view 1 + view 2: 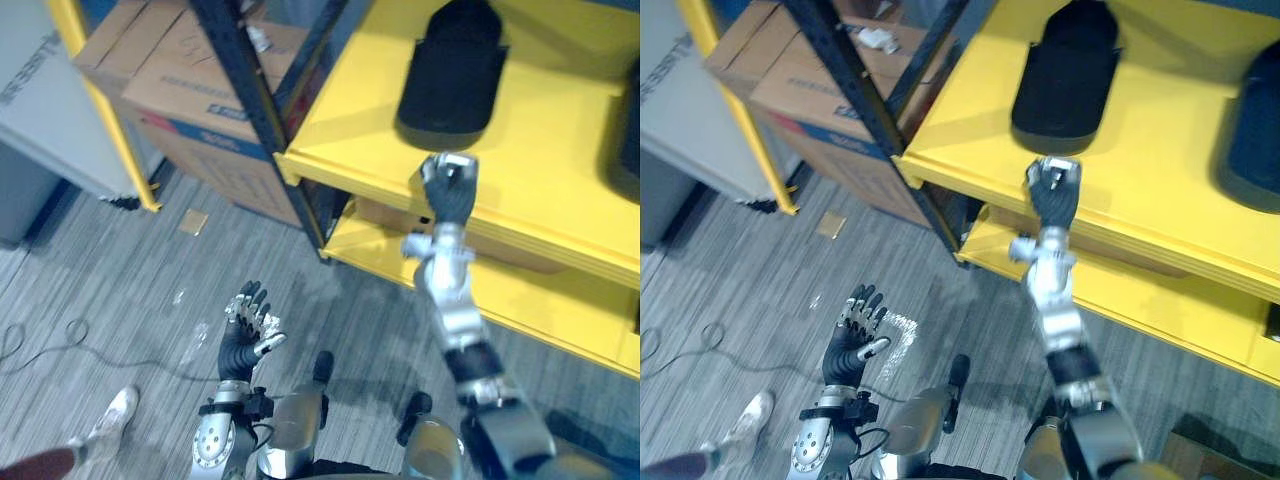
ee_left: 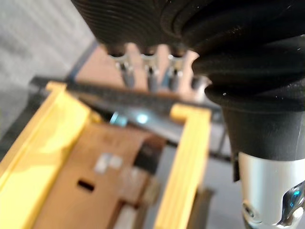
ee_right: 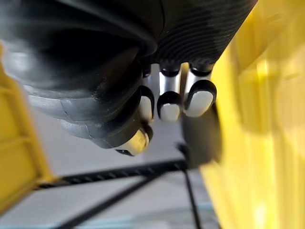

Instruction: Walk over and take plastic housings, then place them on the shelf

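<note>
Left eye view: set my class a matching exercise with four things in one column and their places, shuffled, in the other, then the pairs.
1 black housing
2 left hand
3 right hand
4 cardboard box

A over the grey floor, fingers open
B at the yellow shelf's front edge, fingers curled
C beside the black upright
D lying on the yellow shelf

Pairs: 1-D, 2-A, 3-B, 4-C

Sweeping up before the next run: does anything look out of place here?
A small brown cardboard scrap lies loose on the grey floor before the cardboard boxes, with a pale fleck nearby. The black housing sits flat on the yellow shelf.
</note>
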Available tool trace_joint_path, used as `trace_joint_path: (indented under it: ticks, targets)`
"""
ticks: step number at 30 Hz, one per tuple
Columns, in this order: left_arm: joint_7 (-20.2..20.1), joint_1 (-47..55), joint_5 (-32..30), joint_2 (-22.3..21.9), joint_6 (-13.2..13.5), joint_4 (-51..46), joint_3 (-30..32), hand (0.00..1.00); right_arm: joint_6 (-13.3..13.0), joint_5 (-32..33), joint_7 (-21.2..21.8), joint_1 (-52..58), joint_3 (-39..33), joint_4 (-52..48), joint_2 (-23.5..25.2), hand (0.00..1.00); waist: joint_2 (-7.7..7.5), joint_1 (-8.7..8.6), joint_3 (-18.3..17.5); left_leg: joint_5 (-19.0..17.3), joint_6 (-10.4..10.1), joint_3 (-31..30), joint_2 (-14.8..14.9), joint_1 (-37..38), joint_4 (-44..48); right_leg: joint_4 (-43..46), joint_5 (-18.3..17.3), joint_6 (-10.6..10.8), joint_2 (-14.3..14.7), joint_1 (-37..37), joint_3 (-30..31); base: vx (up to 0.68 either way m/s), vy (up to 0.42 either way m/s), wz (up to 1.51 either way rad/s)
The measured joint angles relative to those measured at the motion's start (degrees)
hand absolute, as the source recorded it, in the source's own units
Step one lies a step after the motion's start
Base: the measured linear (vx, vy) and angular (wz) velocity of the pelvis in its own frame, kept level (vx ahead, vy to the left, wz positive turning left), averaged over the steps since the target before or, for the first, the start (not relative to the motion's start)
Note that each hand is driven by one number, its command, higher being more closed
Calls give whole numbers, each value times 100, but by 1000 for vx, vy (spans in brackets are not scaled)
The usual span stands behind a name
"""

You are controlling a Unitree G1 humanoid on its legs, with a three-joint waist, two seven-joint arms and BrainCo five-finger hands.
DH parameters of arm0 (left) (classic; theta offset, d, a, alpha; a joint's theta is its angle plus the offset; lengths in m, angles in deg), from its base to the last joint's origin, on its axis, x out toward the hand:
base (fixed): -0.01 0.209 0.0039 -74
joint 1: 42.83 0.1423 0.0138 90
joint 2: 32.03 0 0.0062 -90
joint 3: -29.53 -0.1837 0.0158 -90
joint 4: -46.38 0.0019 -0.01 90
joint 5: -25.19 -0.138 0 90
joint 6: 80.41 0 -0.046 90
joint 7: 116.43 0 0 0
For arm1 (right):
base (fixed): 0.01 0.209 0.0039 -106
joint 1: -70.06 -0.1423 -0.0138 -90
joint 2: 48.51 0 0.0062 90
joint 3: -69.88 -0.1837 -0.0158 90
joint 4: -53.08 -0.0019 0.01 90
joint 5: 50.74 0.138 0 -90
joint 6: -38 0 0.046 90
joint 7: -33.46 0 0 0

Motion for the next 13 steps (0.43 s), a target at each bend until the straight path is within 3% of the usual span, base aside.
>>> trace_joint_path:
  ticks: [1,4,7,10,11,12,13]
  targets:
    - [90,-4,-20,1,-29,336,24,0,-87,-144,-107,485,-294,-411,26,0,-140,-92,-215,-99,-1,238,55,80,2,-171,110,24,66,4,215,156,57,-99]
    - [452,-226,-218,-15,-245,1647,193,0,-253,-283,-544,1510,-1274,-697,147,0,-373,-348,-803,-295,-14,759,143,255,8,-516,287,51,159,17,676,123,43,-88]
    - [739,-423,-175,-83,-461,2920,770,0,-224,68,-707,2333,-1986,-237,256,0,-449,-622,-965,-459,-40,1188,250,555,17,-611,332,21,276,94,1081,65,24,-74]
    - [735,-600,95,-87,-525,4158,1305,0,-85,1097,-686,2807,-2514,1649,368,0,-384,-743,-1150,-486,-72,1452,310,748,-16,-657,338,27,333,127,1259,34,-2,-47]
    - [722,-700,146,-92,-528,4666,1475,0,113,1425,-641,2798,-2868,2827,368,0,-295,-752,-1202,-492,-81,1526,322,854,-34,-682,338,27,343,201,1281,26,-2,-29]
    - [716,-720,153,-96,-526,4848,1526,0,268,1624,-490,2793,-3019,3261,364,0,-237,-753,-1247,-493,-83,1542,327,884,-56,-687,338,27,348,215,1282,7,-3,-20]
    - [711,-738,179,-105,-525,5157,1610,0,516,2023,-166,2765,-3297,4160,336,0,-126,-789,-1317,-493,-85,1564,333,997,-126,-696,338,27,360,289,1280,1,-5,-8]
